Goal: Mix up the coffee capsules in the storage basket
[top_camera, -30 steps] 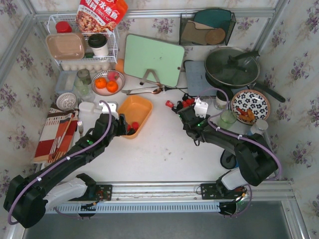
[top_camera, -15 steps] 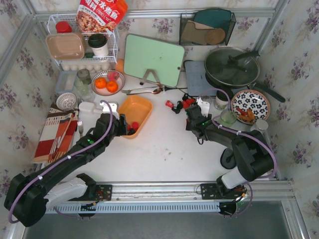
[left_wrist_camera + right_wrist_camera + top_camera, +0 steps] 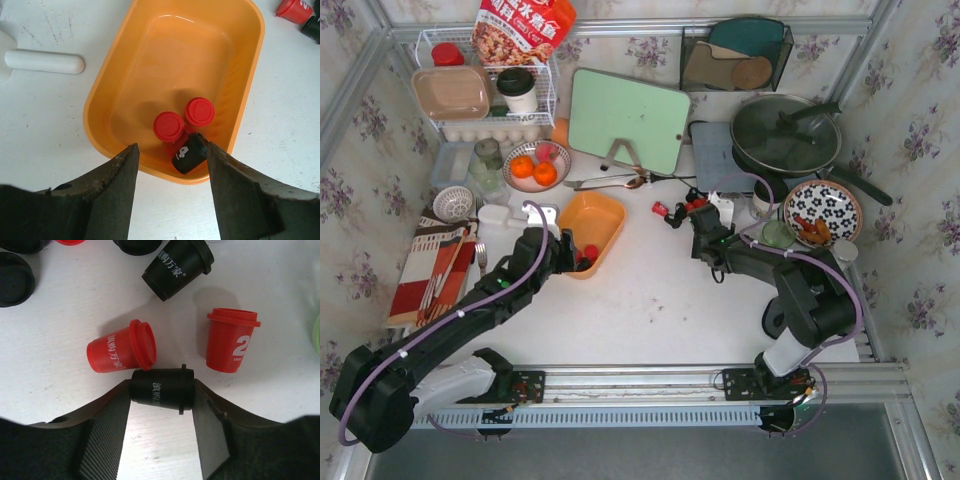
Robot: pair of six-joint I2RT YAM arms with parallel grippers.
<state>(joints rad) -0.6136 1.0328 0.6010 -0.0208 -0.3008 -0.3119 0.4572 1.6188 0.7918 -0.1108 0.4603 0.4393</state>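
The orange storage basket (image 3: 595,215) lies left of centre, and it also shows in the left wrist view (image 3: 150,65). It holds two red capsules (image 3: 168,126) and one black capsule (image 3: 190,154) at its near end. My left gripper (image 3: 171,150) hangs open over that near rim (image 3: 568,258). My right gripper (image 3: 161,394) is among the loose capsules on the table (image 3: 705,232). Its fingertips press both ends of a lying black capsule (image 3: 160,388). A lying red capsule (image 3: 120,352), an upright red one (image 3: 232,340) and a black one (image 3: 177,267) are just beyond it.
A green cutting board (image 3: 628,120) stands behind the basket, with a spoon (image 3: 610,183) in front of it. A pan (image 3: 788,135), a patterned plate (image 3: 822,212) and a green cup (image 3: 778,236) are to the right. A fruit bowl (image 3: 535,165) and a wire rack (image 3: 485,90) are to the left.
My right gripper has moved back towards the loose capsules and now has the black capsule between its fingertips. My left arm has not moved.
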